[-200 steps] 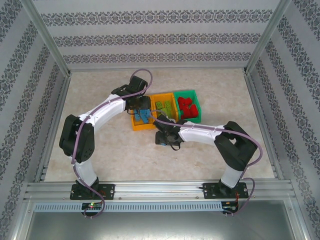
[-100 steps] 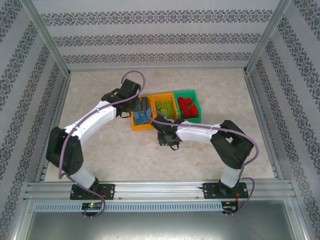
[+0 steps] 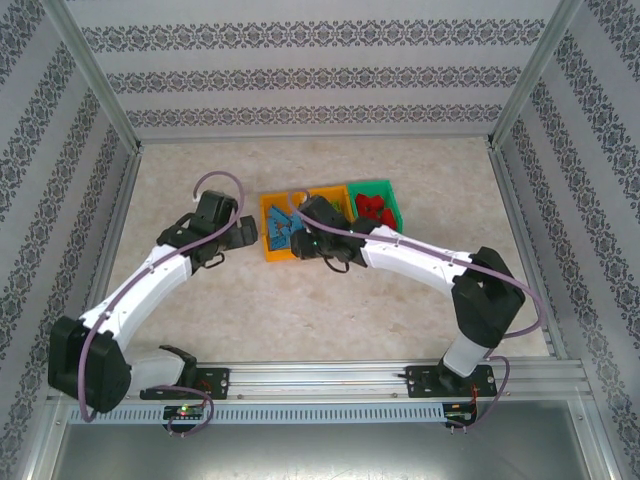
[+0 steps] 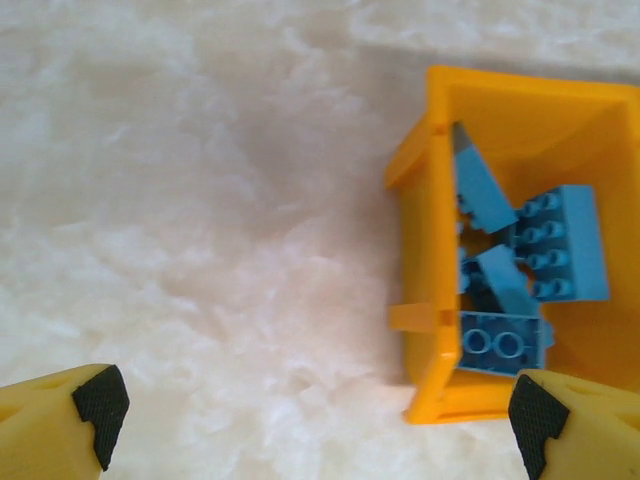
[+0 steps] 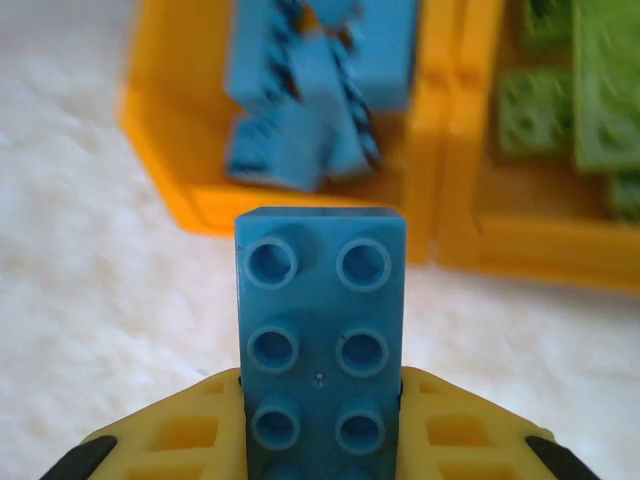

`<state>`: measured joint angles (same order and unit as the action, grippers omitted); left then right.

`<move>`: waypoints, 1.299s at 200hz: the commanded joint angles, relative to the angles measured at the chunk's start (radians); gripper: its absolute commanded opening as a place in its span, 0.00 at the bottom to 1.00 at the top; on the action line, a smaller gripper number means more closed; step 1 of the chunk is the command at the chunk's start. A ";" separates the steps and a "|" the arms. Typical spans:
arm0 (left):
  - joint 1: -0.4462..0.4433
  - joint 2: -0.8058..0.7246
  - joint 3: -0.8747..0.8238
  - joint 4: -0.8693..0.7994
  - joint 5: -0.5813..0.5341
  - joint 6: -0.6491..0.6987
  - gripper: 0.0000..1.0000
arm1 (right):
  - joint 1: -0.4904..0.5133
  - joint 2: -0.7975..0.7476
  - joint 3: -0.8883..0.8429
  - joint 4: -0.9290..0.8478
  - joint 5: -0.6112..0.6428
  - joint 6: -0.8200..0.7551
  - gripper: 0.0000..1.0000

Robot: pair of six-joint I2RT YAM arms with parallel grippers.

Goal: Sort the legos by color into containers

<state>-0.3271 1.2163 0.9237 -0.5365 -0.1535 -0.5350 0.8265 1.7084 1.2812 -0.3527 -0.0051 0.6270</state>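
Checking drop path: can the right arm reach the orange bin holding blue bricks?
Likely yes: right gripper holds the blue brick just short of that orange bin; left gripper sits aside.

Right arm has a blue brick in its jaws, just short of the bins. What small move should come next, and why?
Probably ease the right gripper forward until the blue brick is over the left orange bin, then release. That bin holds blue bricks, the neighbouring orange bin holds green bricks, and the open left gripper stands off to the side.
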 commanded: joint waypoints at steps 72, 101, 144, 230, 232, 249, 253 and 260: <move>0.098 -0.126 -0.153 0.041 -0.005 -0.028 0.99 | -0.140 0.327 0.337 0.076 -0.228 -0.034 0.52; 0.101 -0.127 -0.159 0.041 -0.043 -0.016 0.99 | -0.141 0.259 0.286 0.100 -0.229 -0.050 0.88; 0.102 -0.130 -0.170 0.037 -0.245 0.015 0.99 | -0.163 -0.096 -0.035 0.064 0.091 -0.233 0.98; 0.125 -0.075 -0.585 0.968 -0.335 0.489 0.99 | -0.785 -0.641 -1.031 0.966 0.050 -0.599 0.98; 0.127 -0.066 -0.591 0.986 -0.328 0.495 0.99 | -0.793 -0.624 -1.028 0.972 0.044 -0.599 0.98; 0.136 0.002 -0.575 1.045 -0.267 0.536 0.99 | -0.808 -0.506 -0.990 1.036 0.027 -0.596 0.98; 0.138 0.017 -0.579 1.086 -0.259 0.546 0.99 | -0.811 -0.482 -0.984 1.065 0.026 -0.595 0.98; 0.144 0.041 -0.583 1.140 -0.244 0.554 0.99 | -0.812 -0.427 -0.981 1.151 0.043 -0.584 0.98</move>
<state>-0.2089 1.2015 0.3389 0.2604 -0.4732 -0.1059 0.0231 1.1755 0.2546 0.4526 0.0971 0.0551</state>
